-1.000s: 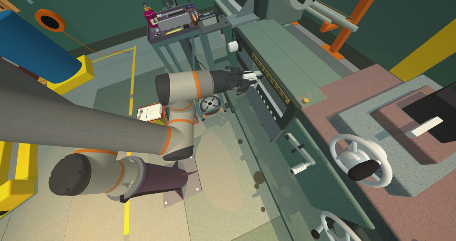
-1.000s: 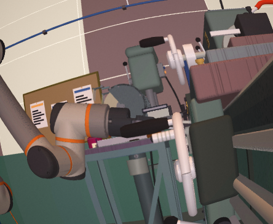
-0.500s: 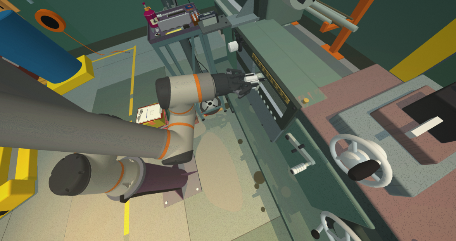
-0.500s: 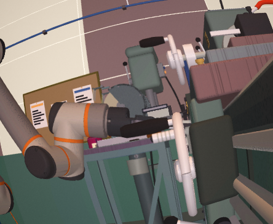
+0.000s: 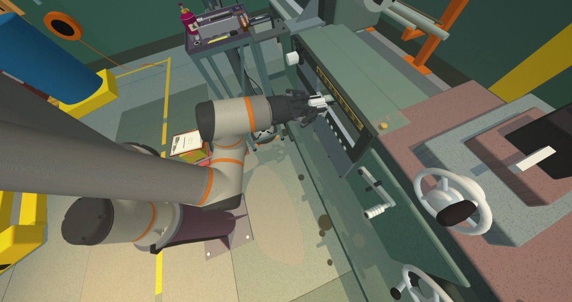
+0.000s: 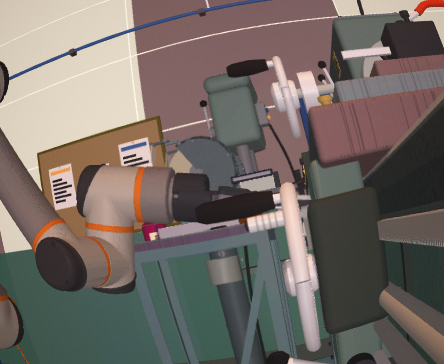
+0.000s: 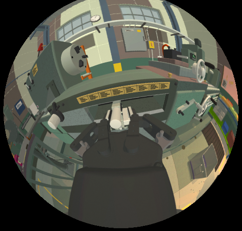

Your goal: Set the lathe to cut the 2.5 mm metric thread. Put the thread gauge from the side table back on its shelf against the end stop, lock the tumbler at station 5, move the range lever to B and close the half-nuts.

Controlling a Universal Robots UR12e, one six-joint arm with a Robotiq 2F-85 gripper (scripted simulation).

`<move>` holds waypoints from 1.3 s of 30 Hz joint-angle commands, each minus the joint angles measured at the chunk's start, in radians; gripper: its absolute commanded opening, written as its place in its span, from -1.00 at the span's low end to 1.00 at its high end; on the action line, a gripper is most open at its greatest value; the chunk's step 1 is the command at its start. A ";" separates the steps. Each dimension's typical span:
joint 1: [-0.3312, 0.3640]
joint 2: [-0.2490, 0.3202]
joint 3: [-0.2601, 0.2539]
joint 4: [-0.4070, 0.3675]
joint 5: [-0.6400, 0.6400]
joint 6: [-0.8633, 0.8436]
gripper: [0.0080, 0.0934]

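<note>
The tumbler handle (image 7: pixel 115 119), a white cylinder sticking out of the gearbox front, is partly covered by my gripper (image 5: pixel 317 103), which is clamped on it below the yellow thread chart (image 7: pixel 123 92). In the second side camera a black handwheel grip hides my fingers. A row of station holes (image 5: pixel 338 134) runs along the dark panel to the right of the handle. The white range knob (image 5: pixel 292 58) stands out to the left at the headstock end. The half-nut lever (image 5: pixel 376 198) with its ribbed white grip hangs on the apron to the right. The thread gauge (image 5: pixel 262 20) lies on the shelf beside the side table (image 5: pixel 218 28).
The gearbox front (image 5: pixel 340 112) is directly ahead of the fingers. The side table's legs (image 5: pixel 224 76) stand just left of my wrist. The carriage handwheel (image 5: pixel 452 202) and a lower handwheel (image 5: pixel 416 286) project from the apron to the right. Open floor lies below my arm.
</note>
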 commanded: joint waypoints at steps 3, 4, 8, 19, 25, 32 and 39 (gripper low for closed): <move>-0.006 0.000 -0.004 0.001 0.004 -0.001 -1.00; -0.008 0.000 -0.004 0.001 0.006 -0.002 -1.00; -0.016 -0.001 -0.004 0.002 0.013 -0.004 -1.00; -0.036 -0.001 -0.004 0.004 0.032 -0.010 -1.00; -0.047 -0.001 -0.004 0.005 0.043 -0.013 -1.00; -0.060 -0.001 -0.004 0.006 0.055 -0.017 -1.00; -0.073 -0.001 -0.004 0.007 0.067 -0.020 -1.00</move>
